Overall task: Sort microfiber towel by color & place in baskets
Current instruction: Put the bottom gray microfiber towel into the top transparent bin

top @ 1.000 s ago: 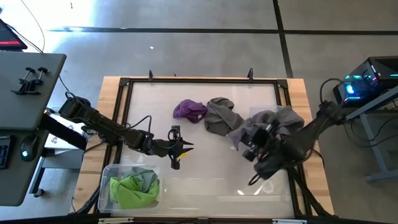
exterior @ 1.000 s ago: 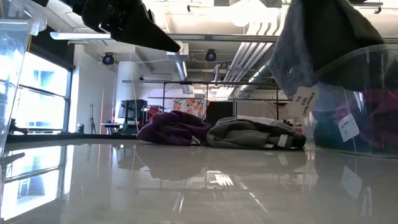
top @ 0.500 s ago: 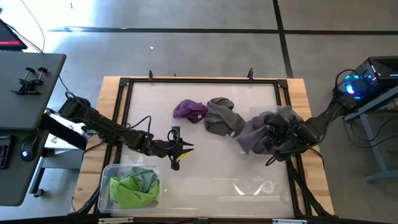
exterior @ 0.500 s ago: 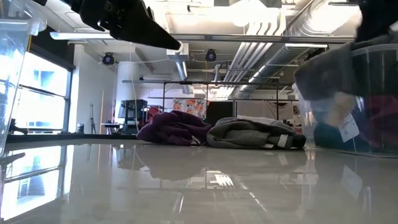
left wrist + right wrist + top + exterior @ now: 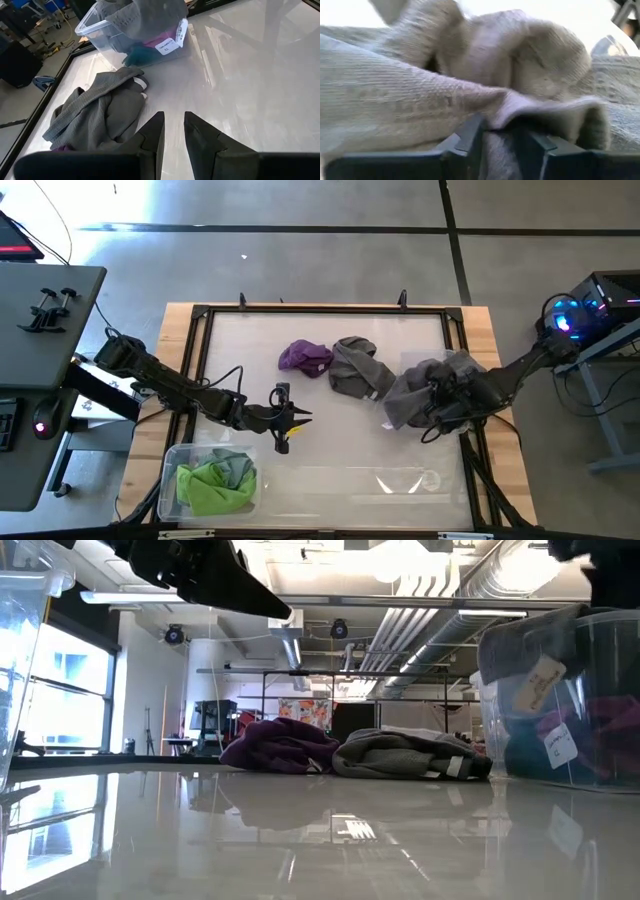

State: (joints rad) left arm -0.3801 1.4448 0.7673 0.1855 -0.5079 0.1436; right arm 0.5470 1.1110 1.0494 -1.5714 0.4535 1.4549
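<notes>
My right gripper [image 5: 437, 405] is opening on a grey towel [image 5: 412, 387] that lies heaped in the clear bin [image 5: 478, 370] at the table's right edge; the low view shows the towel [image 5: 530, 655] inside the bin wall. My left gripper [image 5: 298, 417] hovers shut and empty over the table's middle left, its fingers [image 5: 156, 131] a narrow slit apart. A second grey towel [image 5: 355, 366] and a purple towel [image 5: 305, 357] lie on the table. A clear bin [image 5: 172, 470] at the near left holds a lime green towel [image 5: 212, 488] and a grey one. My right gripper is letting go of a fold of the grey towel [image 5: 506, 109] between its two fingers [image 5: 470, 136]. It comes from the table's right side, slanting down. The towel rests slack on the cloths in the bin, bunched around the fingers.
The right bin also holds magenta [image 5: 605, 715] and teal [image 5: 520, 755] cloths. A black frame [image 5: 325, 310] runs round the table top. Bare table top lies between the two bins along the near edge [image 5: 340, 470].
My right gripper has carried the grey towel from the table's near middle toward the right edge and down. The towel, hanging above the bin a second ago, now lies inside it.
</notes>
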